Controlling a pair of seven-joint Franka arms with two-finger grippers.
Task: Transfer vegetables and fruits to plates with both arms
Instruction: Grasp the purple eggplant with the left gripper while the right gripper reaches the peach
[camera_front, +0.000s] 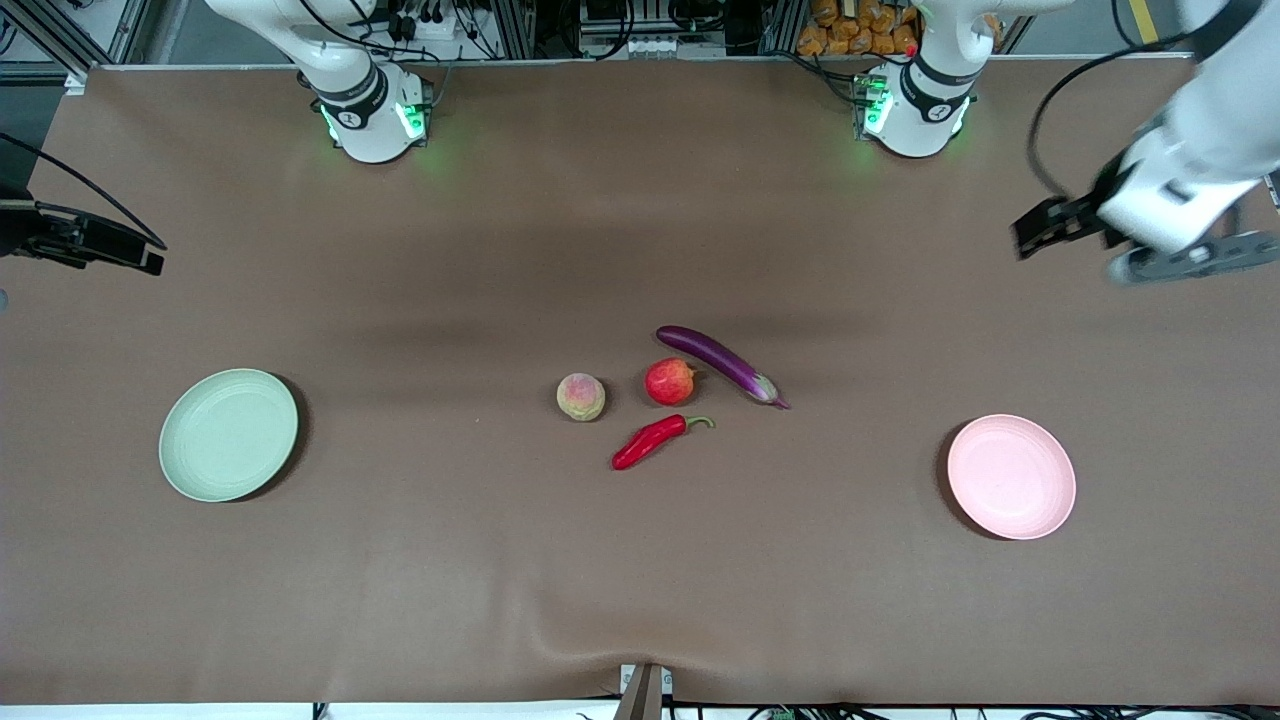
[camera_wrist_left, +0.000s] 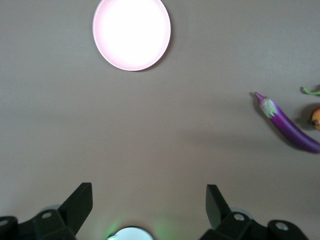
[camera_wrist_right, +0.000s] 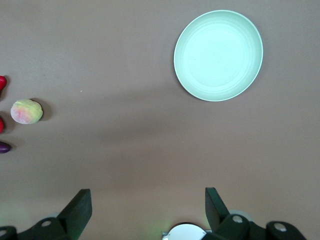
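Front view: chili (camera_front: 657, 440), peach (camera_front: 581, 396), red fruit (camera_front: 670, 381), eggplant (camera_front: 722, 364) mid-counter, long axis diagonal, stem toward pink plate (camera_front: 1011, 477) | left end effector (camera_wrist_left: 149, 200) nearer eggplant, wide open, empty | right end effector (camera_wrist_right: 148, 201) nearer peach, green plate (camera_front: 229, 434), wide open, empty | no readable writing

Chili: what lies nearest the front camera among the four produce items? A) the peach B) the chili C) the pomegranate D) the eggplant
B: in the front view the chili lies lower than the peach, the pomegranate and the eggplant.
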